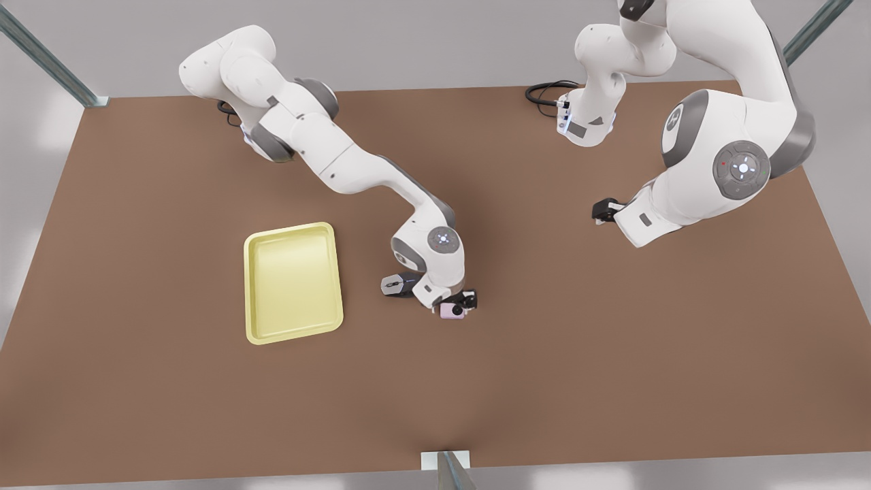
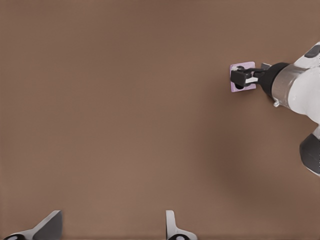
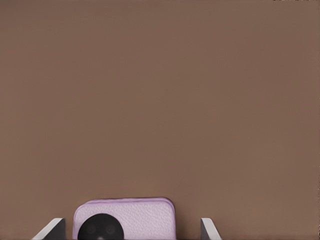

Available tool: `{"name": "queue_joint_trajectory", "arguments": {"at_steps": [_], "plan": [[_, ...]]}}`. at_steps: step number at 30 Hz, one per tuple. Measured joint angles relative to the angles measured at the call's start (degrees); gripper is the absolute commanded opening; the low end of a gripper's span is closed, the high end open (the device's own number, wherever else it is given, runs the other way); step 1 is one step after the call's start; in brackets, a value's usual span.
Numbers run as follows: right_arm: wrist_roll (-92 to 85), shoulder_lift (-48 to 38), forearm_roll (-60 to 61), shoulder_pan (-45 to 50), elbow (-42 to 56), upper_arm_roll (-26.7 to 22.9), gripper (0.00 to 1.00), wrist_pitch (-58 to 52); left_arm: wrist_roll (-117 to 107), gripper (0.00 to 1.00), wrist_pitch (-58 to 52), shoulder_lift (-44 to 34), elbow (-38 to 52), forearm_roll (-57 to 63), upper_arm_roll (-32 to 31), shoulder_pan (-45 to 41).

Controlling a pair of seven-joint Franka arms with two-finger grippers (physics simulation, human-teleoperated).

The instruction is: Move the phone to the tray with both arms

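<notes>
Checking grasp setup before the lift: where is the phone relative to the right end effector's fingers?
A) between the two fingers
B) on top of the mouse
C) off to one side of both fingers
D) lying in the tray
A: in the right wrist view the phone lies on the table between the right end effector's two spread fingers.

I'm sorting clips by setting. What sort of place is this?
Probably a simulated lab bench, not a home or shop: two white arms stand on a plain brown table edged by metal frame posts. The right gripper is at the phone, near a mouse and tray; the left gripper waits.
</notes>
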Motion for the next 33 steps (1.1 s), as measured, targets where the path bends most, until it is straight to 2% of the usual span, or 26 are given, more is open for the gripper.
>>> {"name": "queue_joint_trajectory", "arguments": {"at_steps": [31, 33], "plan": [[0.05, 0.33, -0.53, 0.7, -0.4, 0.29, 1.0, -1.93, 2.37, 1.0, 2.69, 0.95, 0.55, 0.2, 0.03, 0.16], [0.01, 0.55, -0.49, 0.72, -0.48, 0.33, 0.96, -1.91, 2.43, 1.0, 2.71, 0.9, 0.66, 0.12, 0.01, 0.15]]}}
